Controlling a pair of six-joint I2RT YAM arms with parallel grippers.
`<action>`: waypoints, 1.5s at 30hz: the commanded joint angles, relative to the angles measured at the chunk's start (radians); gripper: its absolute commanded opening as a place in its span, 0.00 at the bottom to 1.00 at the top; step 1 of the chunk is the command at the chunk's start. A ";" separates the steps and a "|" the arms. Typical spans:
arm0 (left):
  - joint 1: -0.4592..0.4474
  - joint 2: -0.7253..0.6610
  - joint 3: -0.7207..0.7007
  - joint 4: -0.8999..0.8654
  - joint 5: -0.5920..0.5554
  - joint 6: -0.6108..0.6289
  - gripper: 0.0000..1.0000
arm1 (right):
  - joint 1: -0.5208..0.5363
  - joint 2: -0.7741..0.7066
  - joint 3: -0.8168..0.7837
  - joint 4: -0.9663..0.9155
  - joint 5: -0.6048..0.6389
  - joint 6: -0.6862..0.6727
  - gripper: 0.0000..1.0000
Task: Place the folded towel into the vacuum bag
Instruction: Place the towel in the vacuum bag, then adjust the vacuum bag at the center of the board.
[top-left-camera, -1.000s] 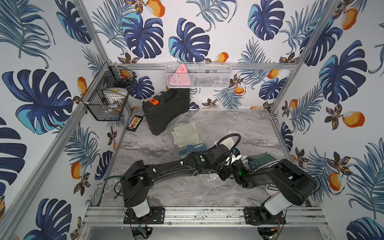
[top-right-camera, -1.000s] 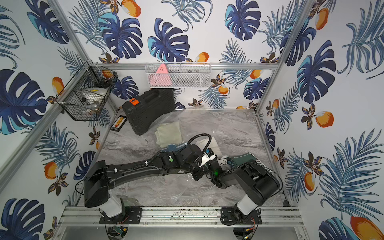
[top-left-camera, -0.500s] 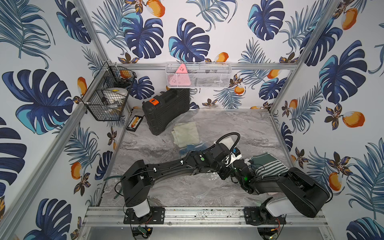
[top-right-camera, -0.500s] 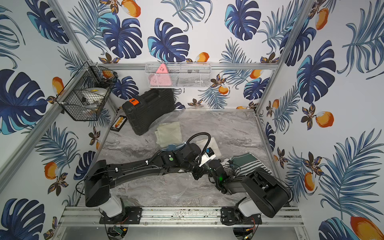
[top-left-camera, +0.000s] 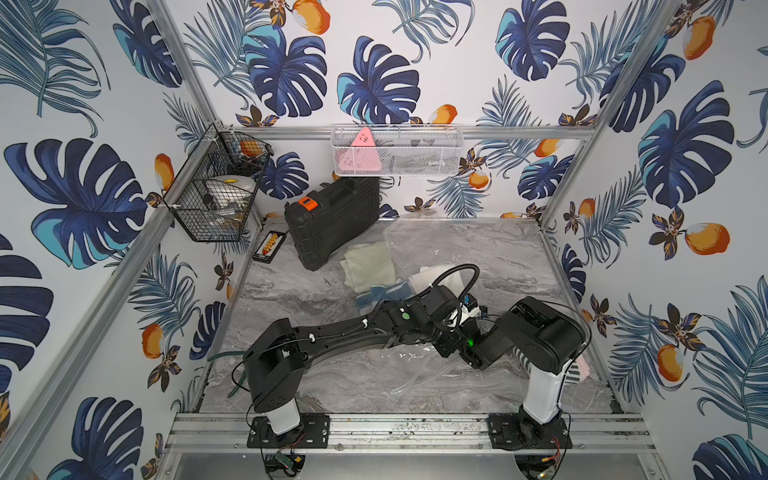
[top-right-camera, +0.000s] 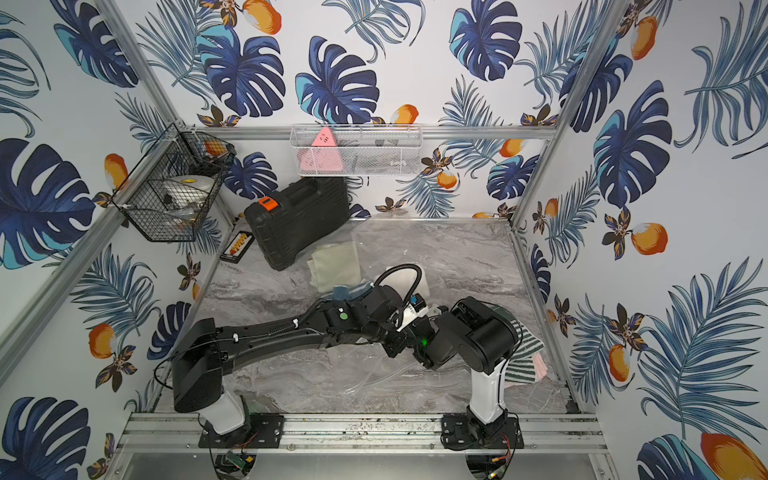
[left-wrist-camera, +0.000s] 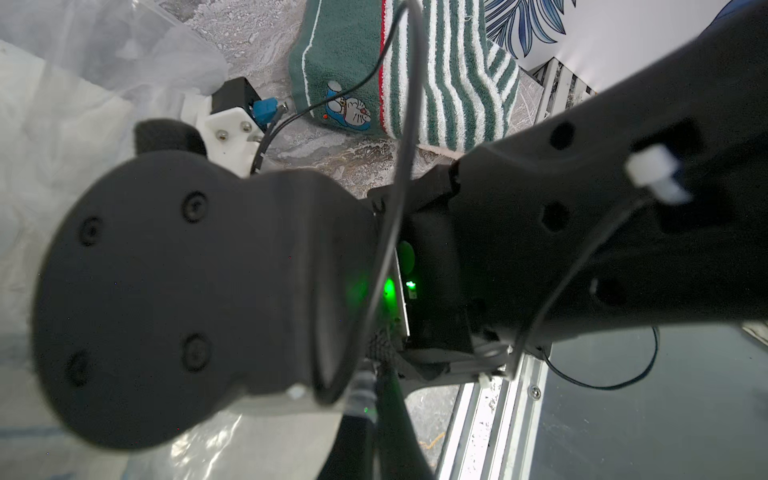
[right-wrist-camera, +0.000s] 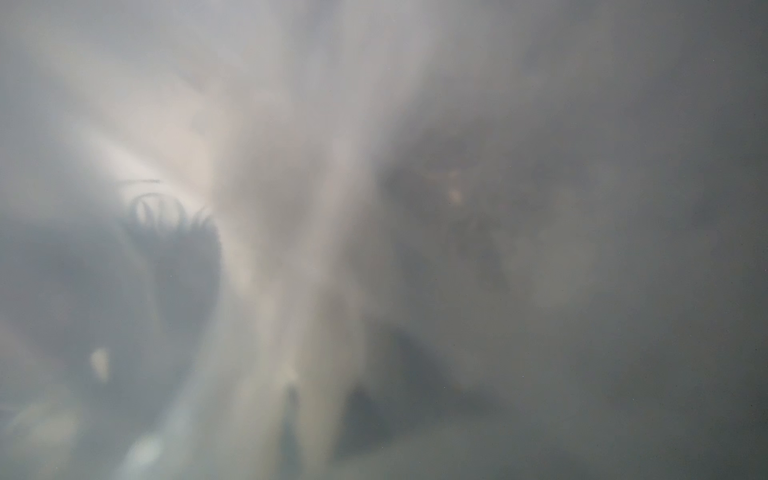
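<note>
The vacuum bag (top-left-camera: 419, 245) is a clear crinkly sheet lying across the middle of the table, with its near edge (top-right-camera: 374, 376) buckled upward. The folded towel (top-right-camera: 525, 353), green-and-white striped with a cartoon patch (left-wrist-camera: 349, 110), lies on the table at the right, outside the bag and partly under my right arm. My left gripper (left-wrist-camera: 376, 399) is shut, with a clear strip of the bag at its tips. It sits at table centre (top-left-camera: 448, 347) against my right wrist (top-left-camera: 473, 345). The right gripper's fingers are hidden. Plastic fogs the right wrist view.
A black case (top-left-camera: 332, 224) leans at the back left, with a beige cloth (top-left-camera: 368, 266) and a blue-and-white cloth (top-left-camera: 378, 291) beside it. A wire basket (top-left-camera: 216, 195) and a white mesh basket (top-left-camera: 395, 149) hang on the walls. A metal rail (top-left-camera: 395, 428) borders the front.
My right arm has lifted its elbow from a low stretch to a raised fold over the towel. Both grippers have stayed together at the centre.
</note>
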 joint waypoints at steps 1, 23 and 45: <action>0.002 0.000 0.003 0.078 0.097 0.008 0.00 | -0.010 -0.014 -0.009 -0.042 -0.026 -0.024 0.22; 0.134 -0.198 -0.140 0.251 -0.048 -0.272 0.20 | 0.095 -1.016 0.200 -1.828 -0.197 -0.495 0.58; 0.160 -0.198 -0.370 0.437 -0.066 -0.447 0.48 | -0.088 -0.532 0.860 -2.001 -0.272 -1.040 0.68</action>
